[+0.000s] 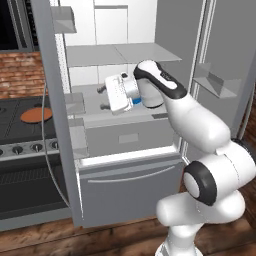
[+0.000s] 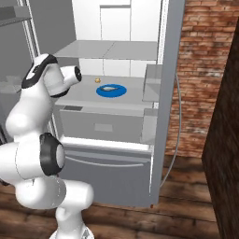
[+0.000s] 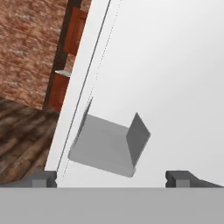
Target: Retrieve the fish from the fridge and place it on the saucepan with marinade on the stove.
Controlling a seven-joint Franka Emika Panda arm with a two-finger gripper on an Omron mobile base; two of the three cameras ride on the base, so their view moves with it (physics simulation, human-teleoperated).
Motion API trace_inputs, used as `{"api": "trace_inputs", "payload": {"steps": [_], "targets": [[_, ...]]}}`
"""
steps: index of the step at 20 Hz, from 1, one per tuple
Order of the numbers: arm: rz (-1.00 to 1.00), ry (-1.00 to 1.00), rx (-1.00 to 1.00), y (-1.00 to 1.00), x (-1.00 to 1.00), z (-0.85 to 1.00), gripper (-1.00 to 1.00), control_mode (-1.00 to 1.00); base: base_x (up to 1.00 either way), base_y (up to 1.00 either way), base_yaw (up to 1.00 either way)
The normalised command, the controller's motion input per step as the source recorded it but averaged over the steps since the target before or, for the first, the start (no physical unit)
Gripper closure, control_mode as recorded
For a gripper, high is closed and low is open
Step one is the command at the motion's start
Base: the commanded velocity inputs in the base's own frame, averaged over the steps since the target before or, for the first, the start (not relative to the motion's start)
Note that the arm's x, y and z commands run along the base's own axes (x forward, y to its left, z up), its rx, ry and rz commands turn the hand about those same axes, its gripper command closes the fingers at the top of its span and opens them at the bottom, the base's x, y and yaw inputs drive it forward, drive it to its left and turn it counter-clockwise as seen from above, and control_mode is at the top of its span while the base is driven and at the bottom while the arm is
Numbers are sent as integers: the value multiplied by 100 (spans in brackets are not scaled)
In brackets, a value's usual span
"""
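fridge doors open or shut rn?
Open. Both fridge doors are swung wide, exposing the shelves and the fish on its blue plate.

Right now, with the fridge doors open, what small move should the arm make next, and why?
Probably turn the open gripper toward the slim grey fish on the round blue plate on the grey fridge shelf. The hand view faces the white door bin, not the fish, so the wrist likely needs re-aiming before reaching.

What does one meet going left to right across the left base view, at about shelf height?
Saucepan with marinade on the stove → open left door of the fridge → open gripper → blue plate → right fridge door's shelf bin.
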Motion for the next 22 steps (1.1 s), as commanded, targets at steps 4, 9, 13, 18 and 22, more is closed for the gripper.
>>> {"api": "trace_inputs", "payload": {"steps": [4,9,13,18,22], "targets": [[-13,-4,-5,-55,-27,35,-100,-100,0,0,0],[-14,0,-8,-43,-31,28,-100,-100,0,0,0],[-20,0,-8,-31,-37,17,-100,-100,0,0,0],[-25,0,-7,-30,-43,6,-100,-100,0,0,0],[-28,1,-7,-29,-42,1,-100,-100,0,0,0]]}}
